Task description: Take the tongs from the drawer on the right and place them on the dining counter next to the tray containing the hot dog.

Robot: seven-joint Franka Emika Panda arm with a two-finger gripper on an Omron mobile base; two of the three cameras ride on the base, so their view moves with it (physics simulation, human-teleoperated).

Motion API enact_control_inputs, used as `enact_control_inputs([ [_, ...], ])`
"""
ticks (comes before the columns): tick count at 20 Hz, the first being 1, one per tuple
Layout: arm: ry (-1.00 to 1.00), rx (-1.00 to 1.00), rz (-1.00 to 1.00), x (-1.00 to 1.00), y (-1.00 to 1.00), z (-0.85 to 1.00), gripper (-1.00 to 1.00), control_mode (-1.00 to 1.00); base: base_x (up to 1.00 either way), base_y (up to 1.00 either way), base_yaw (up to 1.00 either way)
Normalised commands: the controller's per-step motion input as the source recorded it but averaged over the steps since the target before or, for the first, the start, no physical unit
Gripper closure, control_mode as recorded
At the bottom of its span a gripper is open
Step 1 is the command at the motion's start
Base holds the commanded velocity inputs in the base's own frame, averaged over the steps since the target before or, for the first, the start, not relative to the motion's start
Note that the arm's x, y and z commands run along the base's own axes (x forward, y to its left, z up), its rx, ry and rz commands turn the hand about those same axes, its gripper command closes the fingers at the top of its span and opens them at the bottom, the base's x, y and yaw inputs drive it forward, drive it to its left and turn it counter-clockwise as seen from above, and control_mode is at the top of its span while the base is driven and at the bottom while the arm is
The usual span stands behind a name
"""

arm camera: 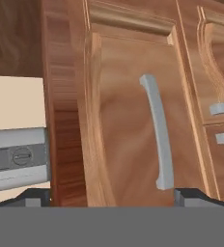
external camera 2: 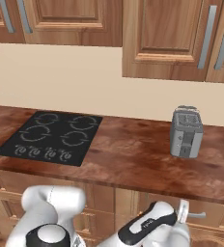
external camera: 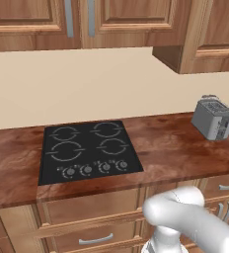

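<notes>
The drawer shows in the hand view as a medium-brown framed front panel, turned on its side, with a short silver bar handle. My gripper is open just in front of that handle, one dark fingertip on each side of it and nothing between them. The same drawer sits under the counter at the lower right of the right base view, with my forearm reaching toward it. The drawer looks closed, so the tongs are hidden. The dining counter and the tray are out of view.
A silver toaster stands on the wood counter above the drawer. A black stovetop lies to its left. Upper cabinets hang overhead, and more drawer fronts run below the counter.
</notes>
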Motion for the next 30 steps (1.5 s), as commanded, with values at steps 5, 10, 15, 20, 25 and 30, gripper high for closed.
enact_control_inputs([
  [5, -0.05, 0.15, 0.10, 0.19, -0.40, -0.46, -1.00, -1.00, 0.00, 0.00, 0.00],
  [10, -0.14, 0.22, 0.06, 0.25, -0.27, -0.38, -1.00, -1.00, 0.00, 0.00, 0.00],
  [15, -0.24, 0.11, 0.00, 0.27, -0.03, -0.34, -1.00, -1.00, 0.00, 0.00, 0.00],
  [20, -0.22, 0.00, 0.00, 0.21, 0.00, -0.31, -1.00, -1.00, 0.00, 0.00, 0.00],
  [25, -0.17, 0.00, 0.02, 0.17, 0.00, -0.33, -1.00, -1.00, 0.00, 0.00, 0.00],
  [30, -0.15, 0.00, 0.04, 0.27, 0.00, -0.32, -1.00, -1.00, 0.00, 0.00, 0.00],
])
